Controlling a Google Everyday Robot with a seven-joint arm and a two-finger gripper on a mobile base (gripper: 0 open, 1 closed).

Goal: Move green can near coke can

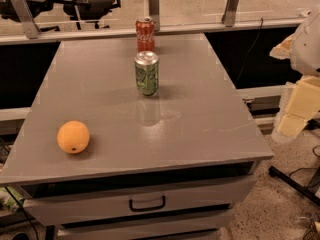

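Note:
The green can (147,73) stands upright near the middle of the grey table (200,119), with a green patterned body and a silver top. The coke can (145,34) stands upright just behind it, near the table's far edge, with a small gap between the two. My gripper (294,115) hangs on the pale arm at the right edge of the view, off the table's right side and well away from both cans. It holds nothing that I can see.
An orange (73,137) lies on the table's front left. A drawer with a dark handle (147,203) sits under the tabletop. A glass railing (190,9) runs behind the table. Cables and a stand leg (295,181) lie on the floor at the right.

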